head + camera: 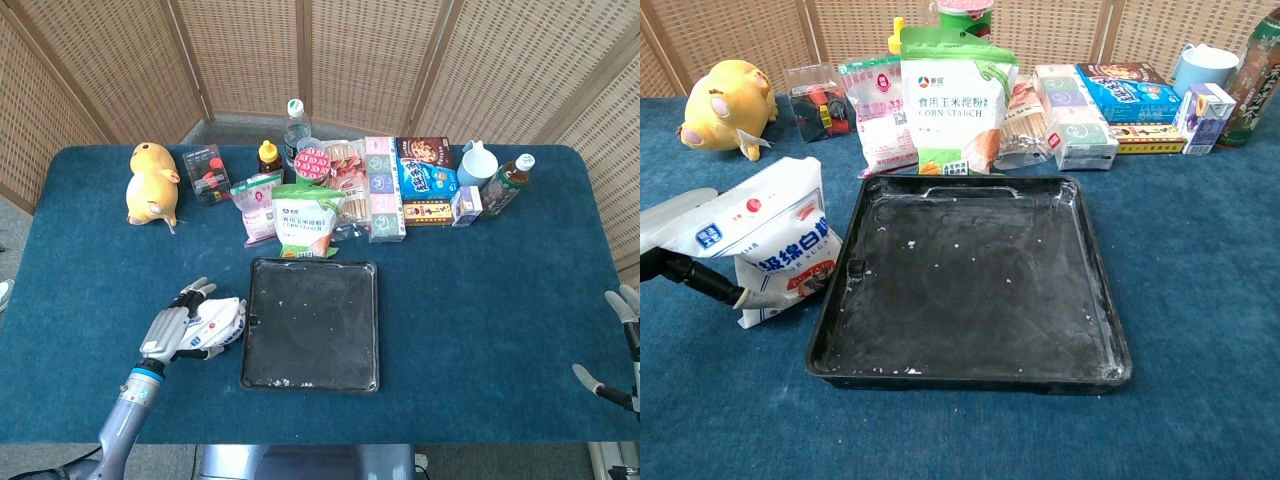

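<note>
A white sugar bag [220,322] stands just left of the black baking tray [312,325]. My left hand [178,327] is starting to close around it from the left. In the chest view the left hand [678,214] lies over the upper left corner of the sugar bag [780,250], with its dark thumb [706,283] pressed against the bag's lower left side. The tray [970,290] is dusted with white powder and holds nothing. My right hand [622,345] hovers at the far right edge of the head view, off the table's front right corner, fingers apart and holding nothing.
Along the back stand a yellow plush [150,185], a corn starch pouch [305,222], a pink packet [257,205], bottles [295,125], snack boxes [425,180], a pale blue jug [477,163] and a tea bottle [510,180]. Blue cloth [490,300] covers the table.
</note>
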